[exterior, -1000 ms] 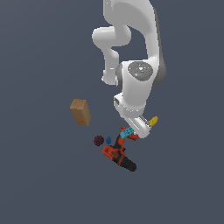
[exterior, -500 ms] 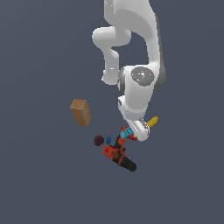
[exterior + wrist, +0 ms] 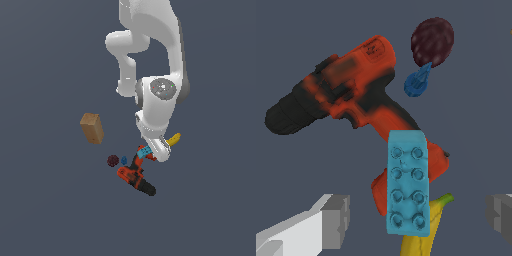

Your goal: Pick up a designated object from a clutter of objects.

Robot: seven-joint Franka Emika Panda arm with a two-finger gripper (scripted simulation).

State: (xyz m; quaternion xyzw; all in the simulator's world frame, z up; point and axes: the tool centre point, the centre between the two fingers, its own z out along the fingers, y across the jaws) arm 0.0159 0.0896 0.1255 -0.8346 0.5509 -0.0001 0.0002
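Observation:
The designated object, a small cyan studded brick [image 3: 408,182] [image 3: 144,151], lies against the handle of the orange-black drill [image 3: 351,90] [image 3: 136,179]. It partly covers the yellow banana [image 3: 421,235] [image 3: 174,139]. My gripper [image 3: 418,215] [image 3: 154,150] hovers just above the clutter and is open. Its grey fingertips [image 3: 336,220] stand on either side of the brick's banana end, clear of it. A dark maroon bumpy ball [image 3: 432,40] [image 3: 112,160] and a tiny dark blue piece [image 3: 417,82] [image 3: 123,160] lie beyond the drill.
A tan wooden block [image 3: 92,128] stands apart from the group, toward the exterior view's left. The drill's black chuck [image 3: 148,188] points away from the arm. Everything rests on a plain dark grey floor.
The arm has lowered its wrist toward the clutter over the last second. The objects have not moved.

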